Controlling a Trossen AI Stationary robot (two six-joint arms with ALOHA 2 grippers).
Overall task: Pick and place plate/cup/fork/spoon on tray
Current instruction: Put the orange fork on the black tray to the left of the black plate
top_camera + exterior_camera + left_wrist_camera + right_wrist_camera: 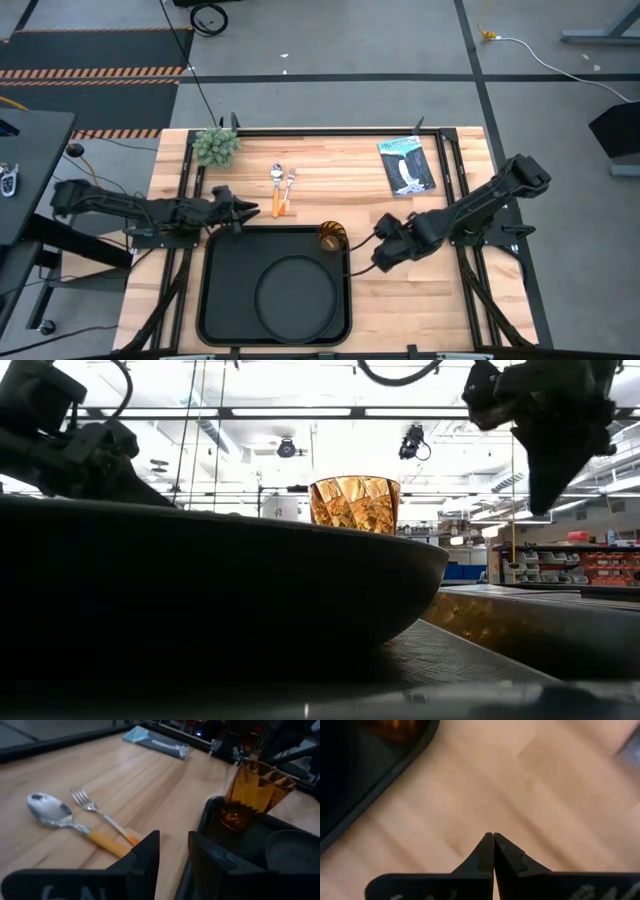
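Observation:
The black tray (218, 290) lies at the table's near middle, with the round black plate (297, 290) flat inside it. The amber cup (331, 237) stands upright in the tray's far right corner. The spoon (50, 812) and the fork (90, 805) lie side by side on the wood beyond the tray, orange handles toward it. My left gripper (174, 850) is open and holds nothing. It hovers by the tray's far left corner, just short of the handles. My right gripper (493, 837) is shut and empty above bare wood, right of the tray (365, 785).
A small green plant (216, 146) stands at the far left of the table, and a blue booklet (407, 166) lies at the far right. Black frame rails run along the table's left and right sides. Bare wood shows between the tray and the booklet.

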